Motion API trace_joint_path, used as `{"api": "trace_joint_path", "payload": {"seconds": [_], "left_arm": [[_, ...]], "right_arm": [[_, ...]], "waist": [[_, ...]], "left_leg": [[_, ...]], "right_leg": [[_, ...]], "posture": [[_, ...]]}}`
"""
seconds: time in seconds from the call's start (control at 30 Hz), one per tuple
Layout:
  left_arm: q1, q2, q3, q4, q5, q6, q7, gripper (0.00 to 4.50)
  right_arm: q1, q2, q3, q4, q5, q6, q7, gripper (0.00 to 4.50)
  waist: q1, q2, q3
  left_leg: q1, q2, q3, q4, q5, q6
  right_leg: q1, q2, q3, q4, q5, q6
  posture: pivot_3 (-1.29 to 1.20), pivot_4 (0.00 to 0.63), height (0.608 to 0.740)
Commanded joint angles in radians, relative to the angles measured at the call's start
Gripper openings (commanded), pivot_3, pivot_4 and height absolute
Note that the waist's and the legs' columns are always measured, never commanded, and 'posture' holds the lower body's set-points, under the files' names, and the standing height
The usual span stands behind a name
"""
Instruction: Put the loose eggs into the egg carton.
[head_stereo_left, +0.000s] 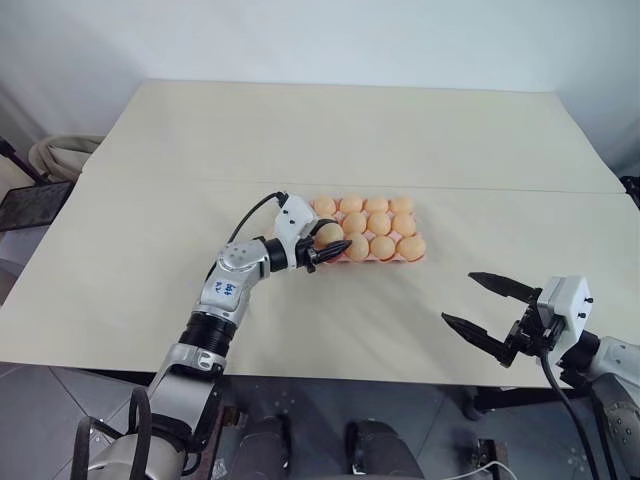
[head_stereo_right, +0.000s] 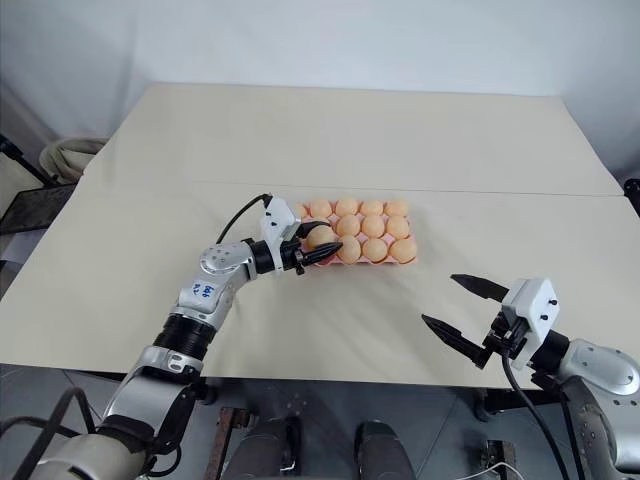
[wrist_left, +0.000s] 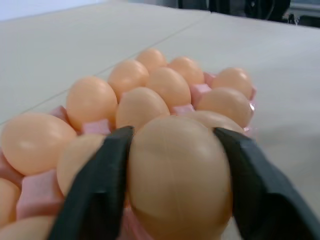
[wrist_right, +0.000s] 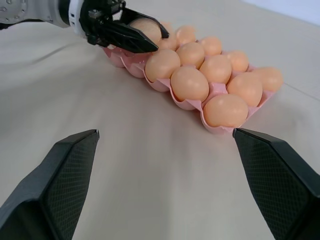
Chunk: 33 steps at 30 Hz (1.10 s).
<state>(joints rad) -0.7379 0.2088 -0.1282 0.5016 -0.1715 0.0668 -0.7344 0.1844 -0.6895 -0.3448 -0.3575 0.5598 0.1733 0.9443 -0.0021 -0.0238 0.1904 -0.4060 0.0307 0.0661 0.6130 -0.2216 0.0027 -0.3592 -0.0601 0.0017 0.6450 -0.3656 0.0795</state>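
Egg (wrist_left: 179, 175), smooth, pale orange-tan and oval, sat between my left jaws (head_stereo_left: 328, 246) over the near-left corner of the flat pink moulded carton (wrist_right: 212, 125) on the pale desk (head_stereo_left: 330, 140). I judged it best to settle it squarely into its cup before parting further. My right jaws (head_stereo_left: 480, 305) hung wide and empty, well apart.
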Motion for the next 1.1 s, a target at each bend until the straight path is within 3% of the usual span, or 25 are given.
{"api": "trace_joint_path", "payload": {"seconds": [0.03, 0.07, 0.27, 0.5, 0.77, 0.97, 1.1], "left_arm": [[0.004, 0.025, 0.027, -0.047, 0.004, -0.029, -0.002, 3.97], [0.026, 0.042, 0.037, -0.086, -0.011, -0.020, -0.015, 4.25], [0.202, 0.180, 0.128, -0.332, -0.096, 0.033, -0.080, 4.25], [0.508, 0.352, 0.394, -0.497, -0.221, -0.002, -0.122, 4.38], [0.778, 0.424, 0.584, -0.607, -0.287, 0.026, -0.110, 4.38], [0.805, 0.423, 0.568, -0.654, -0.302, 0.068, -0.091, 4.38], [0.721, 0.441, 0.483, -0.651, -0.284, 0.118, -0.100, 4.38]], "right_arm": [[0.021, 0.012, -0.025, -0.044, 0.011, -0.020, -0.010, 4.50], [0.025, 0.014, -0.026, -0.046, 0.011, -0.021, -0.010, 4.50], [0.032, 0.014, -0.021, -0.038, 0.014, -0.028, 0.008, 4.50], [-0.053, 0.015, 0.021, 0.031, 0.009, -0.047, 0.045, 4.50], [-0.105, 0.025, 0.016, 0.096, 0.008, -0.096, 0.074, 4.50], [-0.120, 0.022, 0.011, 0.132, 0.007, -0.132, 0.099, 4.50], [-0.131, 0.008, -0.010, 0.145, 0.004, -0.145, 0.096, 4.50]], "waist": [[-0.001, 0.000, 0.000], [-0.002, 0.000, 0.000], [-0.015, 0.000, 0.000], [-0.033, 0.000, 0.000], [-0.024, 0.000, 0.000], [-0.025, 0.000, 0.000], [-0.024, 0.000, 0.000]], "left_leg": [[0.000, 0.000, 0.000, 0.000, 0.000, 0.000], [0.000, 0.000, 0.000, 0.000, 0.000, 0.000], [0.001, 0.001, 0.000, -0.001, 0.000, -0.001], [0.002, 0.001, 0.000, -0.002, 0.000, -0.001], [0.000, 0.001, -0.002, -0.003, -0.004, -0.005], [0.000, 0.000, -0.001, -0.010, -0.004, -0.005], [0.000, 0.000, -0.001, -0.013, -0.004, -0.006]], "right_leg": [[0.000, 0.000, 0.000, 0.000, 0.000, 0.000], [0.000, 0.000, 0.000, 0.000, 0.000, 0.000], [0.000, 0.000, 0.000, 0.000, 0.000, 0.000], [0.001, -0.001, 0.001, 0.000, 0.000, -0.001], [0.000, -0.005, -0.001, -0.005, -0.001, -0.003], [-0.001, -0.006, -0.001, -0.009, -0.002, -0.005], [-0.001, -0.006, -0.002, -0.010, -0.002, -0.005]], "posture": [[0.00, 0.150, 0.740], [0.00, 0.150, 0.740], [0.00, 0.150, 0.740], [0.00, 0.150, 0.740], [0.00, 0.150, 0.740], [0.00, 0.150, 0.740], [0.00, 0.150, 0.740]]}}
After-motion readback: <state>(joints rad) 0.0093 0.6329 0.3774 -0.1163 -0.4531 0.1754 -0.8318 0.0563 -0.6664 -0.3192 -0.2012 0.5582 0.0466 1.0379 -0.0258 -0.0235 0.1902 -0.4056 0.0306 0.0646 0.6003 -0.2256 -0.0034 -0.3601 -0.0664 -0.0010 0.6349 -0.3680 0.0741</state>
